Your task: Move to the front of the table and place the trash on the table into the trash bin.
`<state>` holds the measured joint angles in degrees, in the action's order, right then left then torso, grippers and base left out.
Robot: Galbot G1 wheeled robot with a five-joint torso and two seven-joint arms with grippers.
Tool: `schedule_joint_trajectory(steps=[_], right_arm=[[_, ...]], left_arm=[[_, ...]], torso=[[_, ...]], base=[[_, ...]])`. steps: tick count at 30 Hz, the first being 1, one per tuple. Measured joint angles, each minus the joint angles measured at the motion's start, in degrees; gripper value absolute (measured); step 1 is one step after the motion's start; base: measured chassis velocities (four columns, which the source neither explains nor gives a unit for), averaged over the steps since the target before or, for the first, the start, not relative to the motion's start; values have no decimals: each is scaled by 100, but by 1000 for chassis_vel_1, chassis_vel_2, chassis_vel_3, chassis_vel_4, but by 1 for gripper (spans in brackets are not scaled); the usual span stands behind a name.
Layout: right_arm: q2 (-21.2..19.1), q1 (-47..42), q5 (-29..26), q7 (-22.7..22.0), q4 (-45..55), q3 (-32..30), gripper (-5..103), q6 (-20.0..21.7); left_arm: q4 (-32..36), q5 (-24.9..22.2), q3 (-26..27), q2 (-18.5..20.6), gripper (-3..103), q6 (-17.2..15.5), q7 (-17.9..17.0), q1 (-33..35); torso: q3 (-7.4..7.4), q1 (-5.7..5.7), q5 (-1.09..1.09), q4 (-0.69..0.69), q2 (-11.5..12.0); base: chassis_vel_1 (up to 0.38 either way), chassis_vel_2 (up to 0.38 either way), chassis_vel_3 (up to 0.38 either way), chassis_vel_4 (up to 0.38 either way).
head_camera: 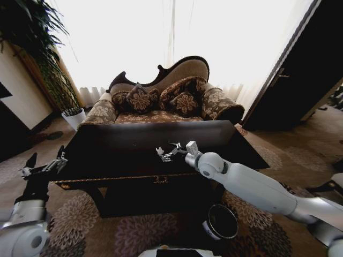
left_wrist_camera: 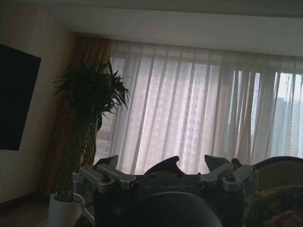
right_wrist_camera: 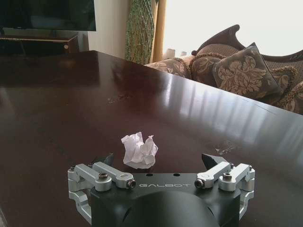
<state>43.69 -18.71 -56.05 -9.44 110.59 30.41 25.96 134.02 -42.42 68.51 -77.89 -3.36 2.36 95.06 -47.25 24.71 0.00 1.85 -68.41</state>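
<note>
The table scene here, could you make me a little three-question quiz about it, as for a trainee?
1. True or false: the right tool is open, with the paper scrap lying on the table just ahead of its fingers.
2. Where does the bin stand?
A. on the table
B. on the carpet in front of the table, under the right arm
C. beside the plant pot
3. Fill in: the left tool is off the table's ____ end, holding nothing.

Key: 1 true; 2 B; 3 left.
</note>
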Motion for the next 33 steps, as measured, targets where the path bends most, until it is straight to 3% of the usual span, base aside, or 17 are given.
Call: schedule_joint_trajectory(steps=[19,25,33], right_arm=[[109,46,-58,51,11,64,102,-57],[151,49,-44,72,-46,92,91,-97],[223,98,2,105,-140,172,59,-127]], left_arm=[[19,30,-10,-35,100,0,-2,16],[19,37,-28,-45,100,0,-2,4],[-26,44,-45,-48,100,0,-2,-31]], torso=[[0,0,-1,0,0],[0,0,0,0,0],[0,0,0,0,0]], base=[[0,0,0,0],[0,0,0,0],[0,0,0,0]])
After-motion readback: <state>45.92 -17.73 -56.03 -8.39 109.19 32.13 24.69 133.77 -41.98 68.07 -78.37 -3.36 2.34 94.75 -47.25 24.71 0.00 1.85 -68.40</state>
